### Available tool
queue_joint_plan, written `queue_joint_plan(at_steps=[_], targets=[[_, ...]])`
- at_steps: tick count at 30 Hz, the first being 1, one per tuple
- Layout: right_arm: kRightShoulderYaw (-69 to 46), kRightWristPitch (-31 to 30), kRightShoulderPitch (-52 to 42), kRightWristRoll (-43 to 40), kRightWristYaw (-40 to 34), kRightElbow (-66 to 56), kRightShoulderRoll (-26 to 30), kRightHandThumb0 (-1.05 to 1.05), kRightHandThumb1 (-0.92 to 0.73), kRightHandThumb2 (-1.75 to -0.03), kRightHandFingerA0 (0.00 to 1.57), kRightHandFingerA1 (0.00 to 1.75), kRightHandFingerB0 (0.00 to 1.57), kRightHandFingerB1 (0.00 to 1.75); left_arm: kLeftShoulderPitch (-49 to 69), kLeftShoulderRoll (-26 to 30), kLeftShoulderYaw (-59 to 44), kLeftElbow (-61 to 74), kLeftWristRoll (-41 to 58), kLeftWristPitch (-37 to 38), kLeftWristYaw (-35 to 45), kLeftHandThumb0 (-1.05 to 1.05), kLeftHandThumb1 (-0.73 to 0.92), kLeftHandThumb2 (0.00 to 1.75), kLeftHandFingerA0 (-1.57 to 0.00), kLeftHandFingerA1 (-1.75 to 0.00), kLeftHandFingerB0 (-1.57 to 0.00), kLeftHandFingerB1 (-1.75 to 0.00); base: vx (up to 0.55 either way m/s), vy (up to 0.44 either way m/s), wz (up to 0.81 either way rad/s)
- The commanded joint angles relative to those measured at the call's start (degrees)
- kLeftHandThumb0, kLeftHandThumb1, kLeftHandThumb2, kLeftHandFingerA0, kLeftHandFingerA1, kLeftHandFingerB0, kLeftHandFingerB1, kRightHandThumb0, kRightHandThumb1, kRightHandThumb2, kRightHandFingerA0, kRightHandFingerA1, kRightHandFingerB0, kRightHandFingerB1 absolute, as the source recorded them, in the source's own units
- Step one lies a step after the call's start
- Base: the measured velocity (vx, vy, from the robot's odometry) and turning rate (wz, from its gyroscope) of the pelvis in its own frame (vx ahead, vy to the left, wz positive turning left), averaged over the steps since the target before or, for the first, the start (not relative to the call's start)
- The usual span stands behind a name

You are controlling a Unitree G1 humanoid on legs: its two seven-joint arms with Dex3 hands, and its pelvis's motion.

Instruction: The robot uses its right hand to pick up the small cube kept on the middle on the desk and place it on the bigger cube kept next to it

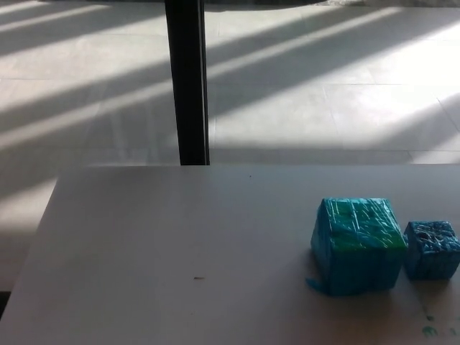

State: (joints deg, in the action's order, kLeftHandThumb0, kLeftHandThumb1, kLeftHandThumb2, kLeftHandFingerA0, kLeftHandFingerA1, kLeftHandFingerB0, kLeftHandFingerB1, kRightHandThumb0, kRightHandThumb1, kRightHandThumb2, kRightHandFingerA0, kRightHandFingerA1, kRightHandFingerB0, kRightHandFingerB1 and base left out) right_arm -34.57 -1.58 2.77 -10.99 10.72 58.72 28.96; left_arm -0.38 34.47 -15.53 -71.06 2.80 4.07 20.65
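Note:
A big blue-green cube (357, 245) wrapped in shiny tape stands on the white desk (180, 251), toward the right side. Just to its right, close beside it, sits the small blue cube (431, 249), near the picture's right edge. Both rest flat on the desk top. Neither of my hands nor any part of my arms shows in the head view.
A dark vertical post (187, 83) rises behind the desk's far edge. Beyond it lies a tiled floor (323, 86) striped with sunlight. A small speck (199, 278) marks the desk, and green smears (430, 329) lie at its lower right.

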Motion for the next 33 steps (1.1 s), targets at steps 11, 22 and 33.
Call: queue_joint_plan(at_steps=[11,22,33], targets=[[-10.0,-10.3,9.1,-9.6,-8.0,-29.4,5.2,-0.80,-0.80,-0.64,0.45,0.81,0.23,0.59,-0.1,1.2,1.2,-0.6,-0.3,1.1,0.1,-0.68,0.66,0.61,-0.53,-0.64,-0.63,-0.53,0.00,0.000,0.00],[2.8,-17.7,11.6,-11.0,-1.0,-53.6,3.9,-0.33,-0.61,-1.14,0.04,0.52,0.00,0.49,-0.1,1.3,1.0,-0.7,0.0,0.6,-0.2,-0.66,0.67,0.60,-0.46,-0.63,-0.57,-0.52,0.00,0.000,0.00],[17.6,-17.8,13.8,-4.2,1.6,-55.2,5.2,-0.36,-0.52,-1.08,0.04,0.53,0.00,0.48,0.3,2.0,1.9,-0.3,-0.3,2.1,0.5,-0.68,0.67,0.60,-0.50,-0.64,-0.60,-0.53,0.00,0.000,0.00]])
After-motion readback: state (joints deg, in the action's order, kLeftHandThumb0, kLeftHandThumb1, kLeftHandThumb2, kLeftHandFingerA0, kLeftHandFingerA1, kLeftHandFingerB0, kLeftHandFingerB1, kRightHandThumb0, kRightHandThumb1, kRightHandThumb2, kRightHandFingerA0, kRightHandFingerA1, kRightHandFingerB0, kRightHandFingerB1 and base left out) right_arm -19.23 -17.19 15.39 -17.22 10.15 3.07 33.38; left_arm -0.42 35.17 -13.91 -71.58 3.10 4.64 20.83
